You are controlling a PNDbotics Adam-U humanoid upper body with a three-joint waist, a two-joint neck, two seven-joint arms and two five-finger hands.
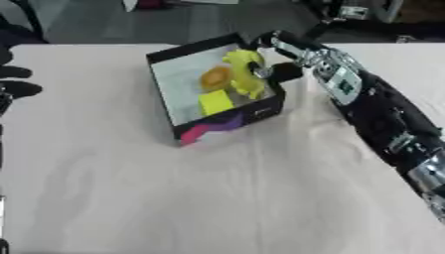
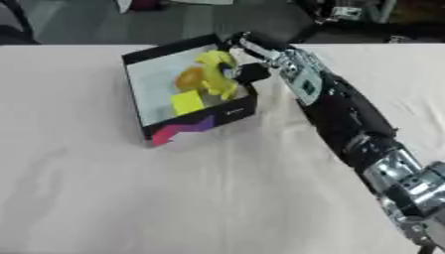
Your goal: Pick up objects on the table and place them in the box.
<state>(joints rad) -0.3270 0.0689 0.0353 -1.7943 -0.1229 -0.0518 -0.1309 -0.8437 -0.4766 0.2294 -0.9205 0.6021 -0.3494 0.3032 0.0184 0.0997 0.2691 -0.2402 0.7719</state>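
Left eye view: the robot's black right hand is open at a bright yellow, curved plastic toy in the black open-topped cardboard box at the table's far side.

Right eye view: the toy looks light, stiff and smooth; its narrow middle seems the best hold.

Right arm outstretched, right hand open; left hand idle.

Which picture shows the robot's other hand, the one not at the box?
The left eye view. The left hand shows there only as dark fingers at the picture's left edge. The right eye view leaves it out altogether and shows only the right hand at the box.
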